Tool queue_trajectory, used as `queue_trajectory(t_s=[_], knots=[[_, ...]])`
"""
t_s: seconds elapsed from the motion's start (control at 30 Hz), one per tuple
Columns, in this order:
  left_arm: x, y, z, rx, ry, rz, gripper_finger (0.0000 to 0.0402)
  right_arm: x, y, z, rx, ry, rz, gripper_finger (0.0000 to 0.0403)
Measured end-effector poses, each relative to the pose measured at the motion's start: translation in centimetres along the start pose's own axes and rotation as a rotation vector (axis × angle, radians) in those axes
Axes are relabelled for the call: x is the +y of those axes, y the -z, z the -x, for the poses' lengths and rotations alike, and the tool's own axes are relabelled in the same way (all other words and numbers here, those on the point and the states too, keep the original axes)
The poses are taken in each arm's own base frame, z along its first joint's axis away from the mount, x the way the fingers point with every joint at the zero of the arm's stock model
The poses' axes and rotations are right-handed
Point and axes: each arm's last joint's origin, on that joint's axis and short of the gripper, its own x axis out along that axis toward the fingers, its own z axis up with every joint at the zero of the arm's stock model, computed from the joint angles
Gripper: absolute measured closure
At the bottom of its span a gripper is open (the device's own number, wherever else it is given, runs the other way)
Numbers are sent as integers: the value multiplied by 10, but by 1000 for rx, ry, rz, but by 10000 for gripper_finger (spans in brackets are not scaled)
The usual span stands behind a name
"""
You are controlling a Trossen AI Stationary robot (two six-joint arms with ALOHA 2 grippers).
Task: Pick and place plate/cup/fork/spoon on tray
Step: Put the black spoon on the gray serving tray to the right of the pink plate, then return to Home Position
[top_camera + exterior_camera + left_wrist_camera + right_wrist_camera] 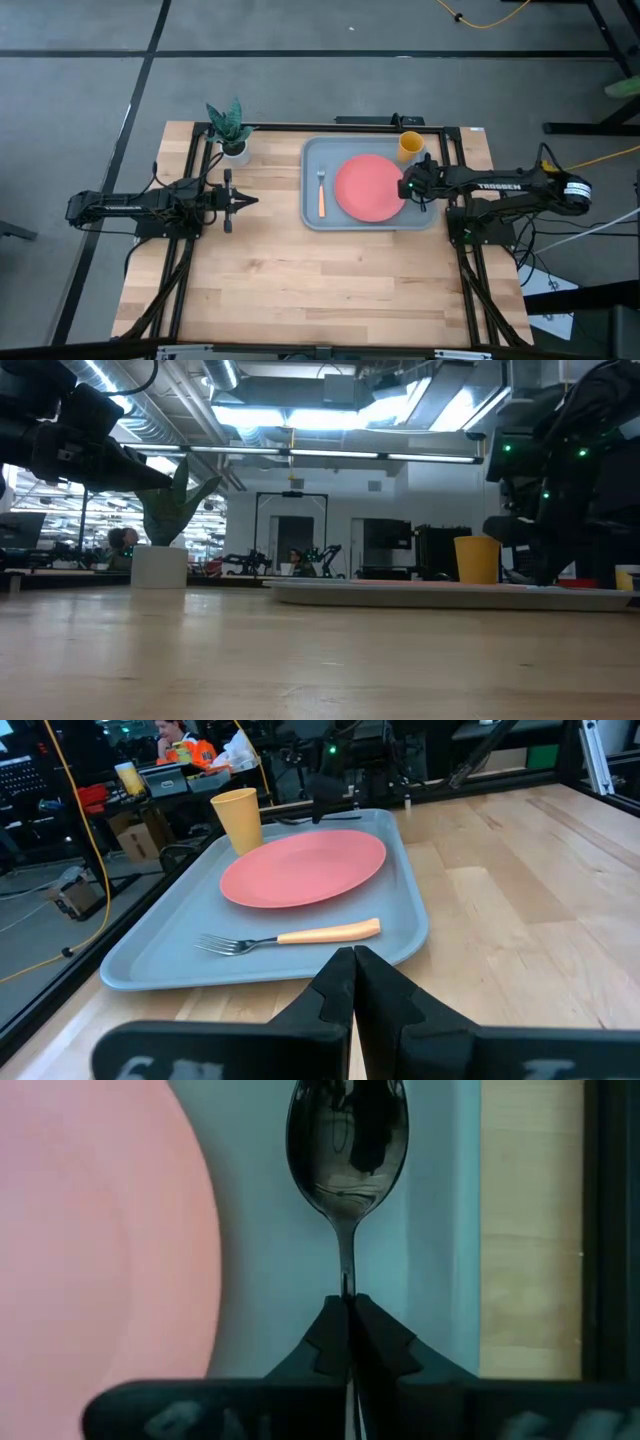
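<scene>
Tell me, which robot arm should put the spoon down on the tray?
The right one. Its gripper is already pinching the spoon over the tray, beside the plate. The left gripper is shut, away from the tray.

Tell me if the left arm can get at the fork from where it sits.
Probably yes. The fork lies on the tray's left side, nearest the left tool, with bare table between; the right tool holds the spoon.

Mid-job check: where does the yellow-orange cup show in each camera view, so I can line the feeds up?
High view: cup at the tray's far right corner.
Low view: cup right of centre, upright on the tray.
Left wrist view: cup behind the plate.
Right wrist view: not in it.
Shared landmark: the plate, in all but the low view.
</scene>
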Motion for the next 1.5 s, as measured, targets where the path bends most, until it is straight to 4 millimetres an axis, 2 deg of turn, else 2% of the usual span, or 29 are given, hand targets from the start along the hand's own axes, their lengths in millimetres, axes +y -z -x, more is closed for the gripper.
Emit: queue_trajectory(t_s=[0.33,0.67,1.07,1.2,1.5], knots=[[0,0,0,0,0,0,401,6,1,-11,19,25,2,397],[0,0,0,0,0,0,401,8,3,-19,34,65,-27,350],[0,0,0,0,0,0,401,9,4,-21,36,77,-29,343],[0,0,0,0,0,0,401,9,4,-21,37,79,-24,320],[0,0,0,0,0,0,401,8,2,-14,28,47,-19,238]])
